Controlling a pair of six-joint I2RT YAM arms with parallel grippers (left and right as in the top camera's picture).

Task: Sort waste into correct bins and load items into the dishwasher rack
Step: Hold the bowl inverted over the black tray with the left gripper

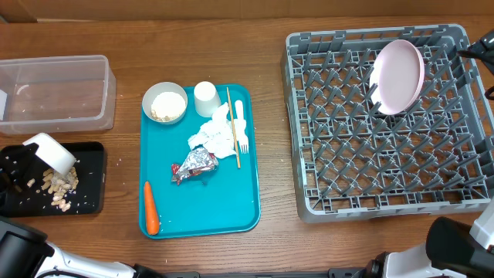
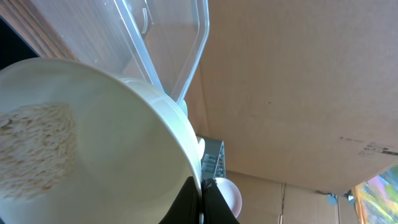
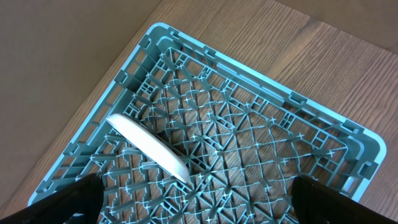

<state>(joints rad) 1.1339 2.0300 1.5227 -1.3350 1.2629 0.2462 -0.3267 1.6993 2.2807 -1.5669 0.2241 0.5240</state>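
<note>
My left gripper (image 1: 31,157) (image 2: 201,194) is shut on the rim of a small white bowl (image 1: 52,151) (image 2: 93,143). The bowl is tipped over the black tray (image 1: 91,179), where pale nuts (image 1: 59,187) lie in a heap. Pale residue still shows inside the bowl. The clear tub (image 1: 54,93) (image 2: 168,43) sits behind. A teal tray (image 1: 231,212) carries a second bowl (image 1: 164,103) with crumbs, a cup (image 1: 205,98), napkin (image 1: 214,135), fork (image 1: 240,127), stick (image 1: 232,127), foil wrapper (image 1: 193,164) and carrot (image 1: 151,208). The pink plate (image 1: 397,76) (image 3: 149,149) stands in the grey rack (image 1: 432,205) (image 3: 280,124). My right gripper (image 1: 475,51) (image 3: 196,180) hangs open above it.
Cardboard walls close off the far side of the wooden table. The rack fills the right side, the teal tray the middle, the two bins the left edge.
</note>
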